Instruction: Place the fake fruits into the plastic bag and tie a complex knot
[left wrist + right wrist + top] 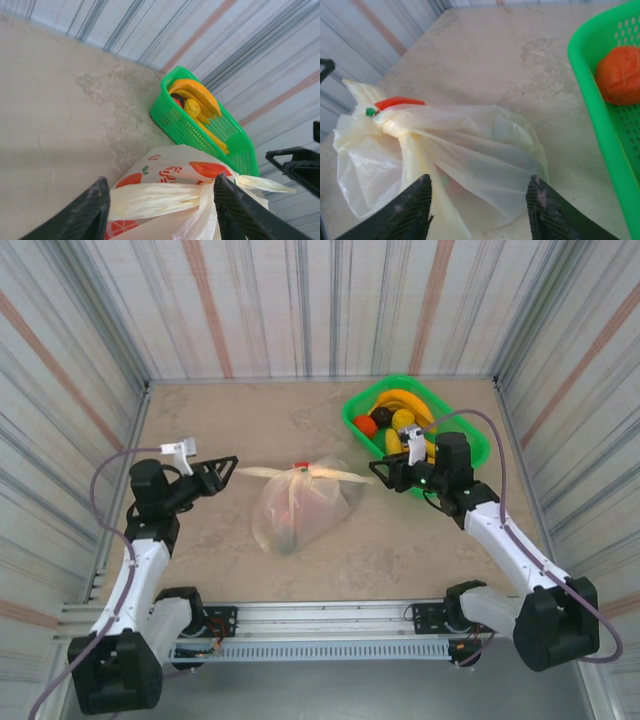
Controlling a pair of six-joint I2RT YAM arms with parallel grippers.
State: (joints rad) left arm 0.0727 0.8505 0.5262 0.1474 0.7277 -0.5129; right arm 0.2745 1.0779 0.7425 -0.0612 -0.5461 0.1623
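- Cream plastic bag lies mid-table, knot on top, between left gripper and right gripper; fake fruits sit in green basket.
- Left wrist: jaws apart, one knot tail lying between them.
- Right wrist: jaws apart, above the bag.

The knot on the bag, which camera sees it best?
The right wrist camera: the knot is close, big and uncovered. The left wrist camera catches the knot low, near the picture's edge. The top camera shows the knot tiny.
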